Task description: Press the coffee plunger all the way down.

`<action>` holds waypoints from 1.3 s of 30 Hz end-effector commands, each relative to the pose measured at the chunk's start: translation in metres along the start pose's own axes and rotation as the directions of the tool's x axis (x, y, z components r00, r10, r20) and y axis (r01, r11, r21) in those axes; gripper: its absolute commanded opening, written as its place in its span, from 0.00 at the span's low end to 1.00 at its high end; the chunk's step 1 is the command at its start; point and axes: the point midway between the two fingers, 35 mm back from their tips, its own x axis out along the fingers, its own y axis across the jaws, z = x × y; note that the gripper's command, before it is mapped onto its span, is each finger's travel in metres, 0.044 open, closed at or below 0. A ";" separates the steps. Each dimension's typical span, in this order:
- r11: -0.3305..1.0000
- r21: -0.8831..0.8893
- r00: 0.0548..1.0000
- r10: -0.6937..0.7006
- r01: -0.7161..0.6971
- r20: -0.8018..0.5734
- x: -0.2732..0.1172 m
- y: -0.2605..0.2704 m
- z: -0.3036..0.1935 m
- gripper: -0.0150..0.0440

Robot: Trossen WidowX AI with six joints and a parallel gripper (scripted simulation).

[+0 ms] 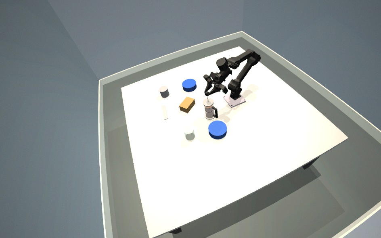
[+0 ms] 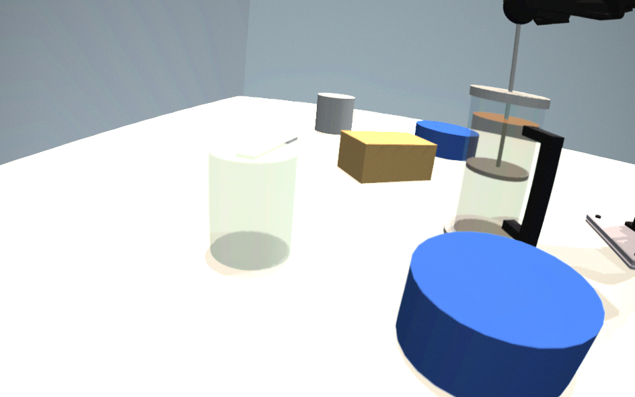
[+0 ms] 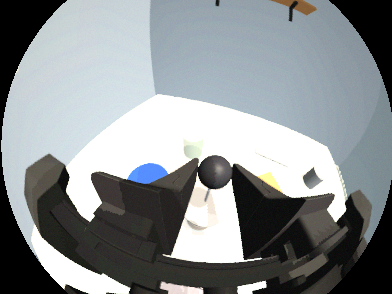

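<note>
The coffee press [image 1: 209, 113] [image 2: 489, 201] stands upright on the table, with its black handle [image 1: 216, 112] [image 2: 543, 187] to the right in the top and exterior views. The black plunger knob [image 2: 517, 12] [image 3: 215, 172] sits above the lid [image 2: 509, 97] on a thin rod [image 2: 514, 58]. A good length of rod shows above the lid. The dark plunger disc [image 2: 497, 169] is about midway down the glass, below an orange-brown band [image 2: 505, 120]. My gripper [image 1: 207, 92] [image 3: 215, 165] is shut on the knob, one finger on each side.
A blue disc [image 1: 217, 129] [image 2: 500, 290] stands close to the press; another blue disc [image 1: 189, 84] [image 2: 444, 139] is farther back. Also on the table are an orange-yellow block [image 1: 187, 104] [image 2: 397, 161], a clear cup [image 1: 189, 134] [image 2: 251, 206], a grey cylinder [image 1: 164, 92] [image 2: 334, 114] and a pale flat strip [image 1: 164, 112].
</note>
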 end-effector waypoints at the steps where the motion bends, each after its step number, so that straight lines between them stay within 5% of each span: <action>1: 1.000 -0.011 0.997 0.000 0.000 -0.082 0.012 0.000 -0.030 0.46; 39: 1.000 -0.011 0.997 -0.001 0.000 -0.081 0.029 -0.001 -0.033 0.46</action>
